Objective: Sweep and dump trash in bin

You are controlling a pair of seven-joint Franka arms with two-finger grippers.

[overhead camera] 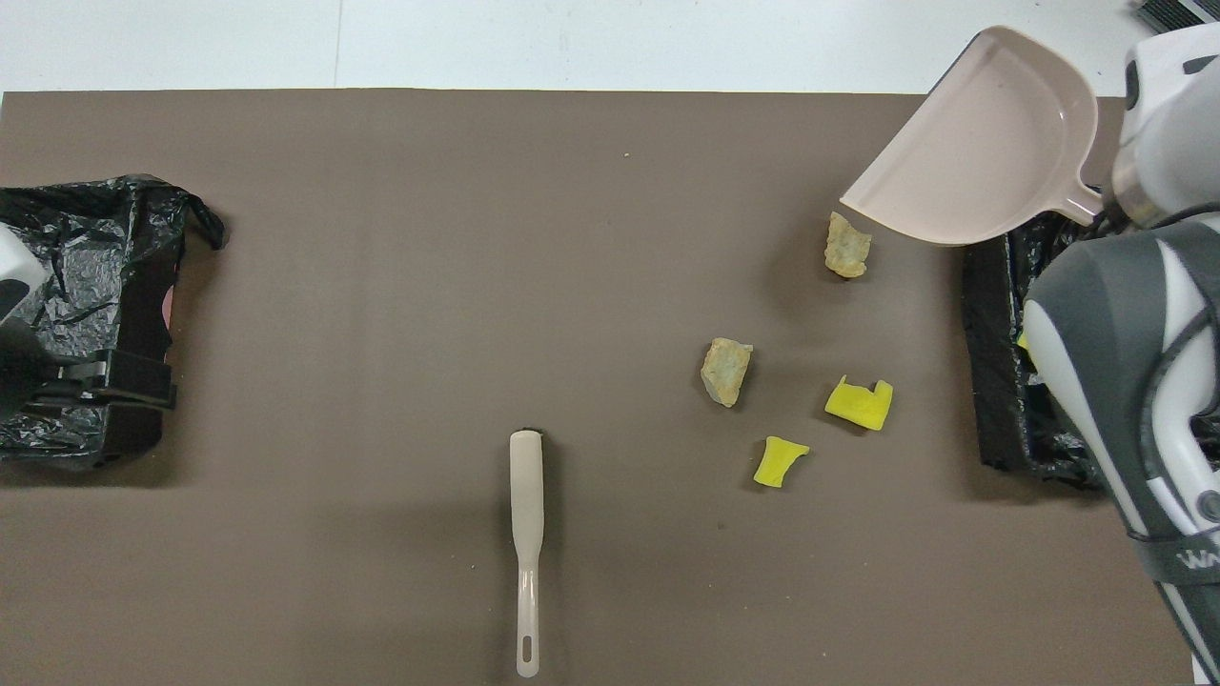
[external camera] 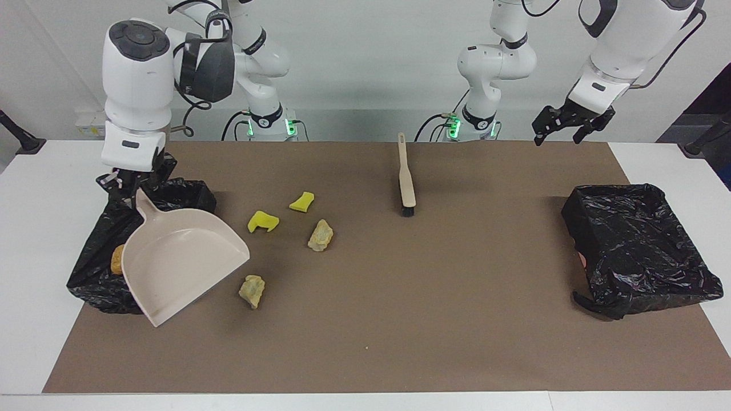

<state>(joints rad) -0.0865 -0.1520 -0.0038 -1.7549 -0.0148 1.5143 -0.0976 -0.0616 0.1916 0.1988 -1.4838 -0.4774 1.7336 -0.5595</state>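
Our right claw (external camera: 132, 184) is clamped on the handle of the beige plastic dustpan (external camera: 185, 260), which it holds tilted over the black bag-lined bin (external camera: 94, 268) at the right arm's end of the table. Below this claw, inside that bin, we see one orange-brown lump of trash (external camera: 117, 260) showing past the pan's edge. Out from the pan's open lip, on the brown mat (external camera: 400, 319), lie four more scraps: a pale beige lump (external camera: 252, 290) just beside the lip, another beige lump (external camera: 320, 235) farther toward the table's middle, and two bright yellow sponge pieces (external camera: 262, 221) (external camera: 301, 201) between them and the robots. In the overhead view the pan (overhead camera: 982, 152) hangs just over the first beige lump (overhead camera: 846, 246).

Our left claw (external camera: 565, 123) waits with its fingers spread and nothing in them, up over the mat's edge near its base, above the second bag-lined bin (external camera: 639, 245). The beige long-handled brush (external camera: 406, 177) lies flat on the mat, well apart from both claws, bristles pointing away from the robots.

Only a partial white lettering shows on the right arm's dark cuff in the overhead view; we cannot read it whole.
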